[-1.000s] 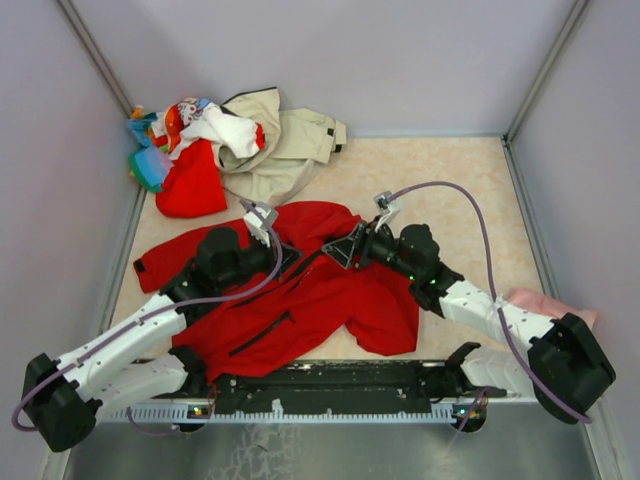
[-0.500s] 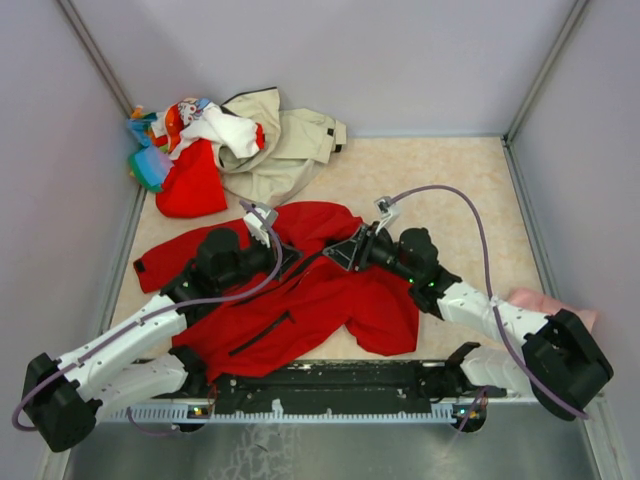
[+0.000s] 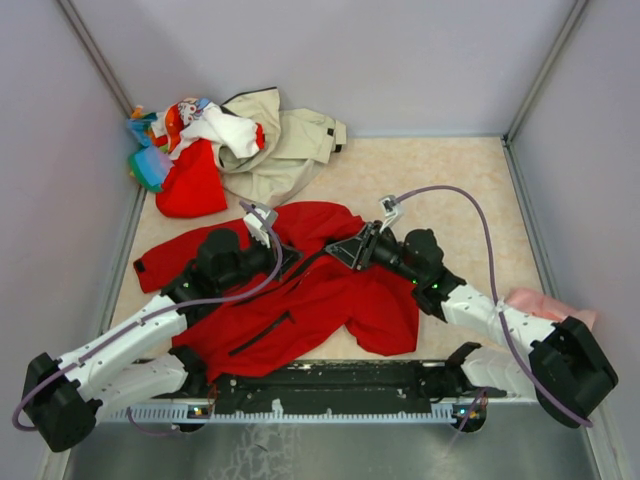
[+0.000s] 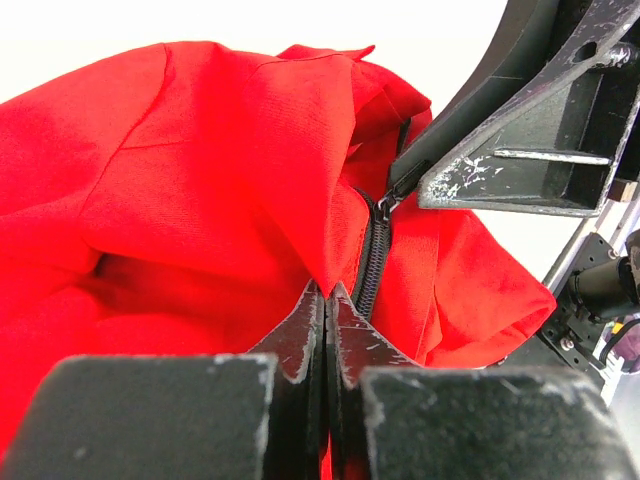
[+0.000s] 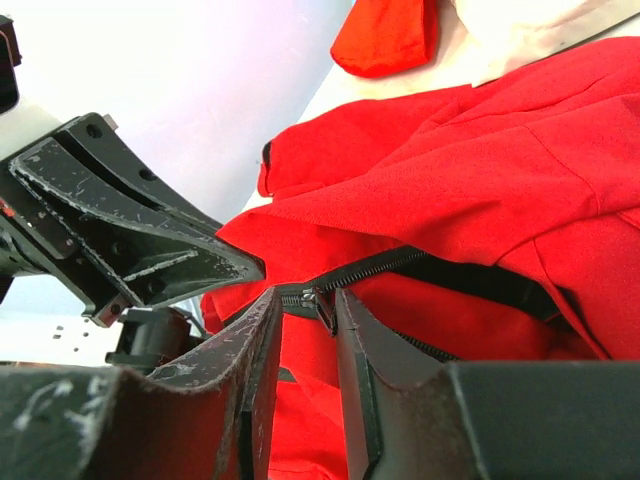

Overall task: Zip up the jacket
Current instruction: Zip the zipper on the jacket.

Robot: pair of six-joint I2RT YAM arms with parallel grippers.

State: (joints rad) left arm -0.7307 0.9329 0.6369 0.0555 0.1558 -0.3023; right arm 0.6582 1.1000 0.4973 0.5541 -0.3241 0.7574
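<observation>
The red jacket (image 3: 320, 300) lies crumpled across the near middle of the table, its black front zipper (image 4: 372, 262) partly open. My left gripper (image 4: 328, 289) is shut on a fold of the jacket's red fabric just beside the zipper's teeth. My right gripper (image 5: 305, 296) faces it from the right, in the top view (image 3: 347, 250) over the jacket's upper front. Its jaws stand a narrow gap apart around the zipper pull (image 5: 326, 306). The pull rests against the right finger (image 5: 352, 330), with a gap showing to the other finger.
A heap of mixed clothes (image 3: 195, 125) with a beige jacket (image 3: 290, 145) and a small red garment (image 3: 190, 188) fills the back left corner. A pink cloth (image 3: 545, 305) lies by my right arm. Grey walls close the table on three sides.
My right gripper's jaws have narrowed around the zipper pull, and its arm has shifted slightly. The left gripper and the jacket have stayed put.
</observation>
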